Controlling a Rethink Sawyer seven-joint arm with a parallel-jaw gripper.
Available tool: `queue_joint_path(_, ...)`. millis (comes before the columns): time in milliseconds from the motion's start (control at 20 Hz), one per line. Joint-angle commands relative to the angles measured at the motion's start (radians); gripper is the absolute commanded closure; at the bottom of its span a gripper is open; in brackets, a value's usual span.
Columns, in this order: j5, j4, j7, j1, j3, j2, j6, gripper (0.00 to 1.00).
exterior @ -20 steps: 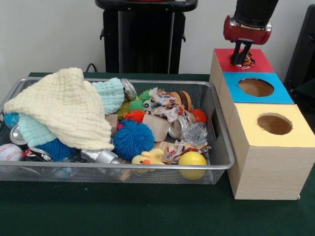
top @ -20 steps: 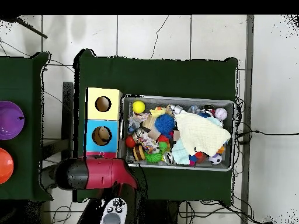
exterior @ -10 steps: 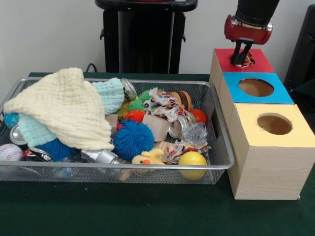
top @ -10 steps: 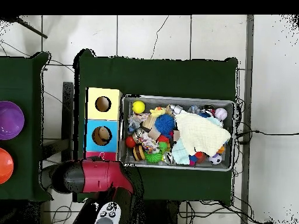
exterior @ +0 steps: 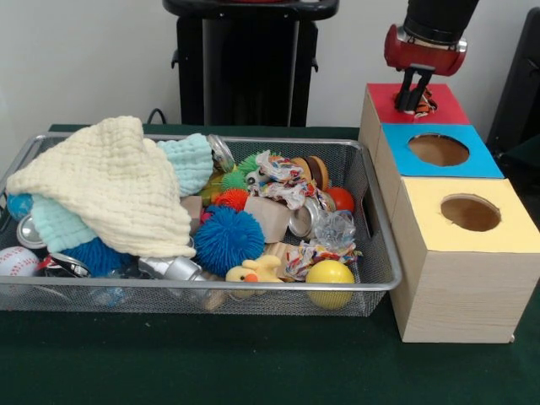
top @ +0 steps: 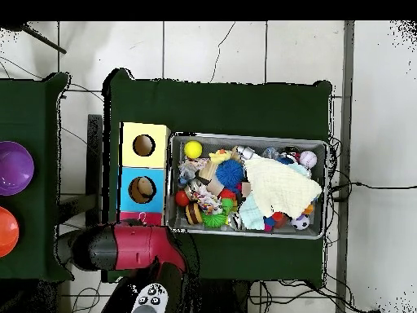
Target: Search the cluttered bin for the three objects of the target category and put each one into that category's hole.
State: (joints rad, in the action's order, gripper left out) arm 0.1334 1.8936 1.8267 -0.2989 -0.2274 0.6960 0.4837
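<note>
My gripper point(exterior: 411, 105) hangs over the red-topped box point(exterior: 447, 108), right at its hole. An orange-and-black striped toy point(exterior: 427, 103) sticks out of that hole beside the gripper's tips; whether it is held I cannot see. Two crumpled colourful wrappers lie in the wire bin point(exterior: 253, 287): one at the back middle point(exterior: 283, 173), one near the front point(exterior: 308, 253). From overhead, the red arm point(top: 122, 247) covers most of the red box point(top: 142, 216) and hides the gripper.
The blue box point(exterior: 472, 160) and the yellow box point(exterior: 515, 228) stand in a row with the red one, right of the bin. A cream cloth point(exterior: 110, 181) covers the bin's left half. Purple point(top: 15, 167) and orange point(top: 6, 231) bowls sit on a side table.
The gripper has stayed over the red box. The striped toy has stayed at the hole.
</note>
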Motion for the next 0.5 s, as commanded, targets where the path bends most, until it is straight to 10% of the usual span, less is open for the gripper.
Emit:
queue_joint_path(50, -0.058, -0.026, 0.088, 0.044, 0.011, -0.062, 0.164, 1.0)
queue_joint_path(500, -0.113, -0.121, 0.149, 0.002, -0.087, -0.1, 0.315, 1.0)
